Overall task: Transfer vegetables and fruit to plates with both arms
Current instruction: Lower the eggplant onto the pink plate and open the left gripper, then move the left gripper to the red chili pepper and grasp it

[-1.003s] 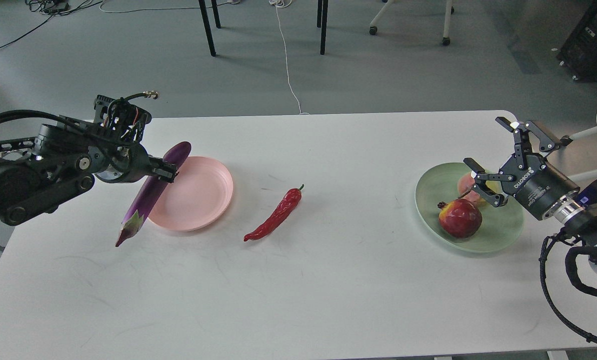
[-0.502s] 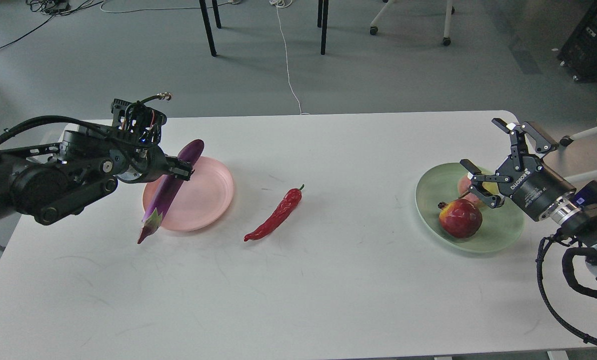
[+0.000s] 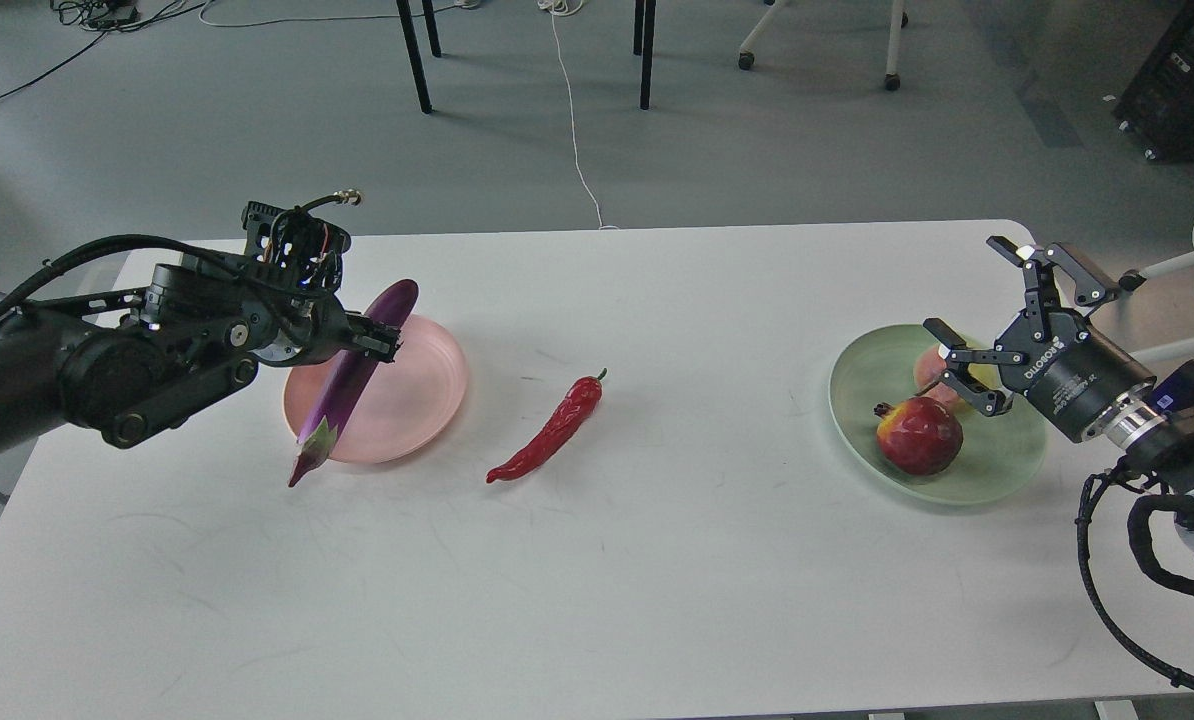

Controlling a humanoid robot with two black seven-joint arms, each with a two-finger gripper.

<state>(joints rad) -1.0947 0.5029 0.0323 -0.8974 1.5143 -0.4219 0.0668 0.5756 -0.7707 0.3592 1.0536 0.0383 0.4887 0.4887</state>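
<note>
My left gripper [image 3: 379, 342] is shut on the purple eggplant [image 3: 347, 385] and holds it tilted above the left half of the pink plate [image 3: 417, 400], stem end down toward me. The red chili pepper [image 3: 552, 432] lies on the table between the plates. The pale green plate [image 3: 877, 385] at the right holds the dark red pomegranate-like fruit [image 3: 919, 436] and the yellow-green blushed fruit [image 3: 932, 368], which is partly hidden. My right gripper [image 3: 967, 315] is open and empty above the far right of the green plate.
The white table [image 3: 657, 580] reaches to its back edge near the plates. Beyond it are chair and table legs [image 3: 412, 55], a white cable [image 3: 577, 130] on the grey floor and a black case [image 3: 1182, 85] at the far right.
My left arm has carried the eggplant to the right, from beside the pink plate's left rim to over the plate. My right gripper has hardly moved.
</note>
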